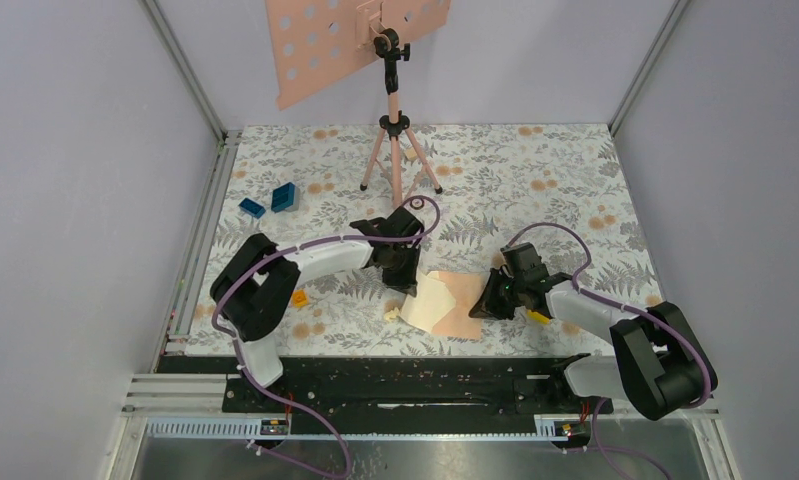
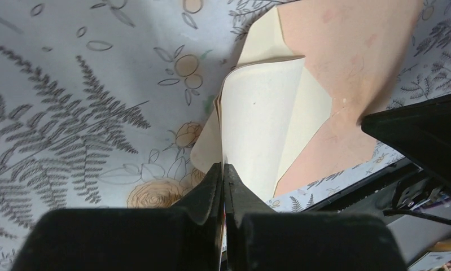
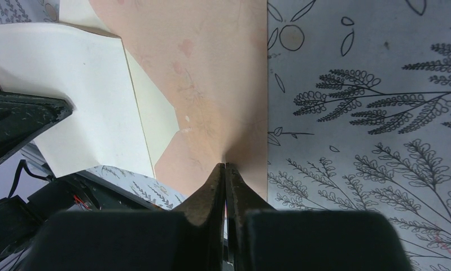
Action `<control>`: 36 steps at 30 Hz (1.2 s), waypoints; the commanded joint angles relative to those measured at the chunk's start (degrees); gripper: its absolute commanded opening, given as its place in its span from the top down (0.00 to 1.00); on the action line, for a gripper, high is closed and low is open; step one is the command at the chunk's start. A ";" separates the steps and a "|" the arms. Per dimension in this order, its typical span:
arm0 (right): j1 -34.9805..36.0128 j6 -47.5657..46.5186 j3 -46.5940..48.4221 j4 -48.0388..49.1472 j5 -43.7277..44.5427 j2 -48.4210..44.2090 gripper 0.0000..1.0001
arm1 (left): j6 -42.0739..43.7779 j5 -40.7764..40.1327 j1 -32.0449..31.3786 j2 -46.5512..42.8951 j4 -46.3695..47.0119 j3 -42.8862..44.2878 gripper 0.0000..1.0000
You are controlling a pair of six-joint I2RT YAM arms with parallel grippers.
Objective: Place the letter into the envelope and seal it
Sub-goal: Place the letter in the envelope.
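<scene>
You've got two arms: one left arm (image 1: 315,260), one right arm (image 1: 595,312). Two grippers, one apiece: left gripper (image 1: 407,285), right gripper (image 1: 487,303). Paper pieces, two in all: one letter (image 1: 425,302), one envelope (image 1: 463,305). Blue pieces, two: a smaller blue block (image 1: 252,208) and a larger blue block (image 1: 283,196). One tripod (image 1: 395,150), bearing one perforated plate (image 1: 320,45). Small loose bits: one orange bit (image 1: 299,298), one pale bit (image 1: 390,314), one yellow bit. One table (image 1: 575,180).

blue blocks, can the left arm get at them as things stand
Probably not yet: the left gripper is shut on the letter. The blue blocks lie on its own side with nothing between, so once it lets go the way looks free.
</scene>
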 commanded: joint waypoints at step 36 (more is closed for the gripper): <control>0.01 -1.57 -1.87 -3.91 8.56 0.43 1.00 | -3.73 1.38 0.23 -2.20 3.85 -0.76 1.00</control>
